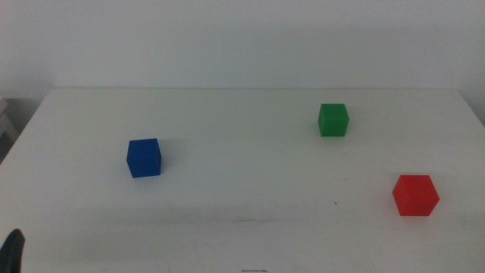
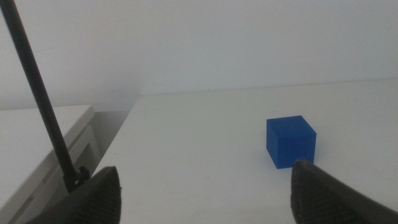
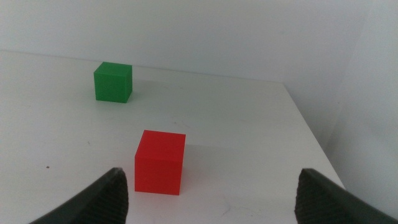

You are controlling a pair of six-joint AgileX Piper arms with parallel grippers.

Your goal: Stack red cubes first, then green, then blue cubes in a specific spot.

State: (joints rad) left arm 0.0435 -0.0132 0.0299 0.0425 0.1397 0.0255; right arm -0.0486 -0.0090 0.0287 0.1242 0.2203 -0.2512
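Observation:
The red cube (image 1: pixel 415 195) rests on the white table (image 1: pixel 250 197) at the right, near the front. Farther back stands the green cube (image 1: pixel 333 120), and the blue cube (image 1: pixel 144 158) sits at the left. My left gripper (image 2: pixel 205 193) is open, raised at the table's front left corner, with the blue cube (image 2: pixel 290 141) ahead of it and apart. My right gripper (image 3: pixel 211 196) is open too, out of the middle view, a short way in front of the red cube (image 3: pixel 160 162); the green cube (image 3: pixel 113 81) lies beyond. Nothing sits between either pair of jaws.
A thin dark rod (image 2: pixel 40 99) rises beside the left gripper, over a low white side surface (image 2: pixel 37 137) off the table's left edge. The table's right edge (image 3: pixel 311 130) runs close past the red cube. A white wall backs the table.

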